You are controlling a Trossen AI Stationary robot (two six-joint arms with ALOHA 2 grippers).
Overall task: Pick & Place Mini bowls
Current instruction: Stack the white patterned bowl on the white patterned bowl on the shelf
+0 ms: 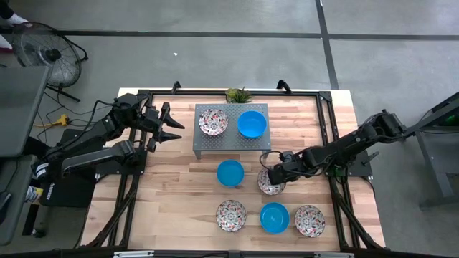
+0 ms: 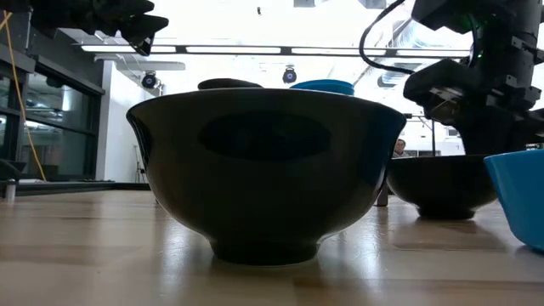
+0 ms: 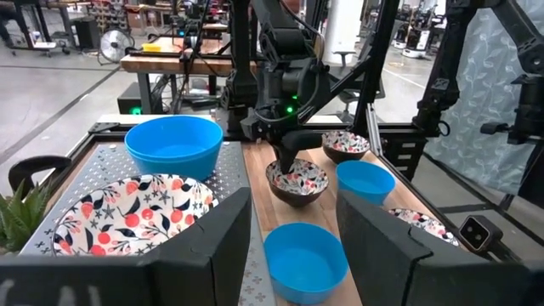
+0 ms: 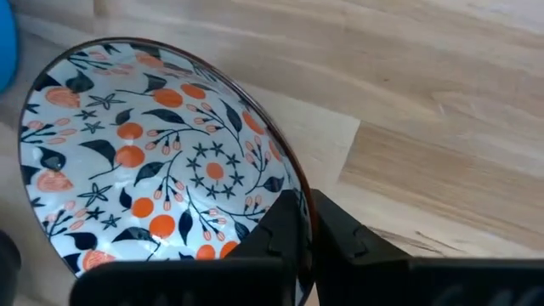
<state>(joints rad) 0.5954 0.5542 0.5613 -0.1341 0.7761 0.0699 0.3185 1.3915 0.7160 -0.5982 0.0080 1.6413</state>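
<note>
Clamped on the rim of a floral bowl [image 1: 271, 185] mid-table, my right gripper [image 1: 272, 174] shows from above; my left gripper [image 1: 171, 123] hangs part open beside the grey rack [image 1: 231, 141]. I count seven bowls there: four floral, three blue, with two of them on the rack, one of each kind. At table height, one dark bowl [image 2: 266, 170] fills the frame, so patterns are unreadable and others are cut off. My left wrist view shows seven bowls. My right wrist view shows one finger [image 4: 336, 229] outside the rim, the other inside.
</note>
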